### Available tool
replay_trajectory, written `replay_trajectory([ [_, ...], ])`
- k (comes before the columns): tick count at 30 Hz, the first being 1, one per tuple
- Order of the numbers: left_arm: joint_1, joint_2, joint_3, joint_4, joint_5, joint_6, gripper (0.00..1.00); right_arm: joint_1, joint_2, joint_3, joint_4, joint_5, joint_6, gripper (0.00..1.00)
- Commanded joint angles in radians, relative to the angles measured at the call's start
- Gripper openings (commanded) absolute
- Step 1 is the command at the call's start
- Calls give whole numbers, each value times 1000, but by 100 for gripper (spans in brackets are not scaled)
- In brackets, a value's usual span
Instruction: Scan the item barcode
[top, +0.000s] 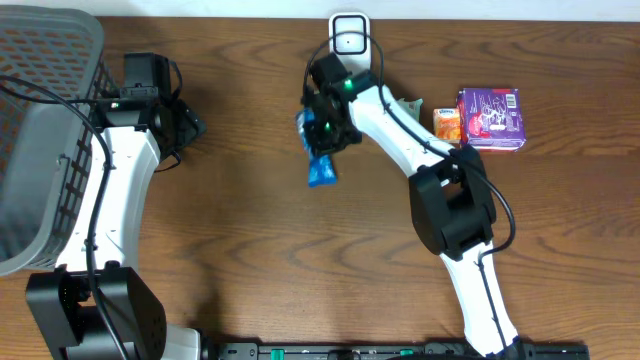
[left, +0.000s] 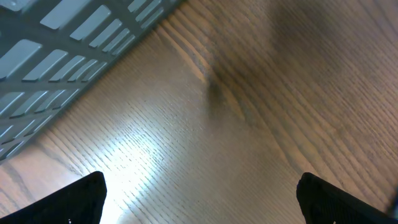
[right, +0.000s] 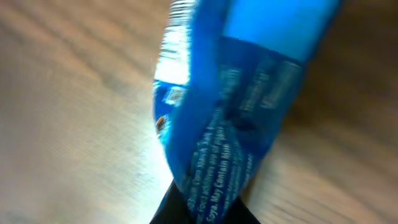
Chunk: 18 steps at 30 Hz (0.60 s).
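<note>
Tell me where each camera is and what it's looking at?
Overhead: above the table, looking down; both arms show.
Left wrist: on the left arm, facing bare wood and the basket; open jaws' tips show.
Right wrist: on the right arm, facing the blue packet pinched in its jaws.
Shared: overhead and right wrist both see the packet.

Blue snack packet (top: 320, 160), pinched, dangling.

Blue packet's (right: 230, 124) print blurred, perhaps unreadable
</note>
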Motion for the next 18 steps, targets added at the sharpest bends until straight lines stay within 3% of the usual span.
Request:
replay_trajectory([
  [1,2,4,0,-3,-12,-12,98,10,-26,105,-45,316,-14,1],
  [6,2,4,0,-3,-12,-12,98,60,-24,127,-50,689,-14,1],
  [10,2,4,0,-3,-12,-12,98,85,-23,77,10,834,-14,1],
  [18,2,4,0,-3,-12,-12,98,81,-23,26,124,579,23,1],
])
